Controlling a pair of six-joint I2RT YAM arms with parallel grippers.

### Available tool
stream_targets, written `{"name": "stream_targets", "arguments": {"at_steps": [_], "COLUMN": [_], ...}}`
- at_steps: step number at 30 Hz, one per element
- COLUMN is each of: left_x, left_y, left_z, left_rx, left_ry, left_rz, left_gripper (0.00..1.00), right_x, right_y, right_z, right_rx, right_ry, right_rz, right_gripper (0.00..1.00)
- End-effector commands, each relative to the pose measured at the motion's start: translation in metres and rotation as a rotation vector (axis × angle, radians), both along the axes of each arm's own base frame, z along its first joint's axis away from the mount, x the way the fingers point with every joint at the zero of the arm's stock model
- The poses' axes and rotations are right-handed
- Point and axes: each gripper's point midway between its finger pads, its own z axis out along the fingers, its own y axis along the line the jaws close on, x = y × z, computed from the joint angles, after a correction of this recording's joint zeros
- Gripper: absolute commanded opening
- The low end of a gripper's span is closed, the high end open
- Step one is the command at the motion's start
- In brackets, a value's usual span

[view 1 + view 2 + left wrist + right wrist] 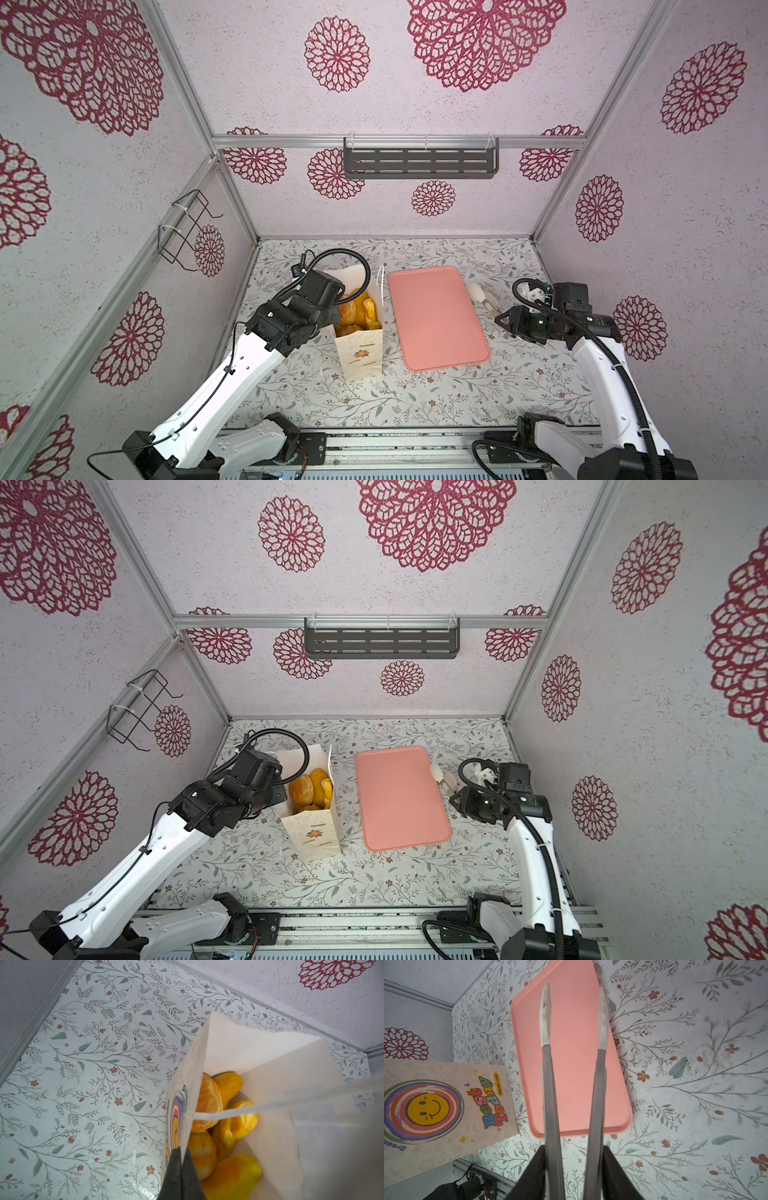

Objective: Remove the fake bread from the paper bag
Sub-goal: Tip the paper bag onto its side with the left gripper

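Item: paper bag (pixel 360 353), upright on the desk (pixel 374 403) left of centre, mouth open upward, flower-logo face toward the robot base. Contents: fake bread (pixel 357 313), several glossy yellow-orange pieces heaped low inside, none out yet. Holder: left gripper (pixel 182 1153), closed on the bag's left wall at the rim, one finger inside the paper and one outside. Its judged purpose is to steady the bag and keep the mouth spread while the other arm reaches in. Cord handle (pixel 228 1113): stretched across the opening above the bread, a likely snag. Tool: tongs (pixel 548 1084), clamped at the handle end by the right gripper (pixel 573 1148), tips apart and empty, near the right edge of the pink tray (pixel 436 320). Tray: flat, bare, just beside the bag, the apparent landing place. Clearances: the bag's tall walls confine entry to a steep descent from above. The left arm occupies the bag's left side, so the free approach runs over the tray side. Enclosure walls stand near both arms, and the front of the desk lies open.
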Motion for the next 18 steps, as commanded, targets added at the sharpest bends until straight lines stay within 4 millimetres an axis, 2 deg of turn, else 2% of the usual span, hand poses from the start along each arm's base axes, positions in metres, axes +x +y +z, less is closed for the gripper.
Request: {"name": "stream_targets", "arguments": {"at_steps": [1,8,12,18], "left_x": [0.014,0.039,0.060,0.095], "left_y": [0.007,0.034,0.051,0.079], "left_z": [0.007,0.018,0.036,0.053], "left_rx": [0.047,0.262,0.421,0.582], "left_ry": [-0.032,-0.028,-0.097,-0.167], "left_rz": [-0.014,-0.071,-0.115,-0.162], "left_gripper": [0.00,0.00,0.00,0.00], "right_x": [0.001,-0.006,-0.008,-0.010], "right_y": [0.006,0.017,0.022,0.026], "right_z": [0.017,0.023,0.030,0.036], "right_rx": [0.016,0.067,0.101,0.127], "right_ry": [-0.063,-0.053,-0.070,-0.083], "right_rz": [0.029,0.076,0.091,0.091], "right_gripper": [0.41,0.41,0.41,0.41]}}
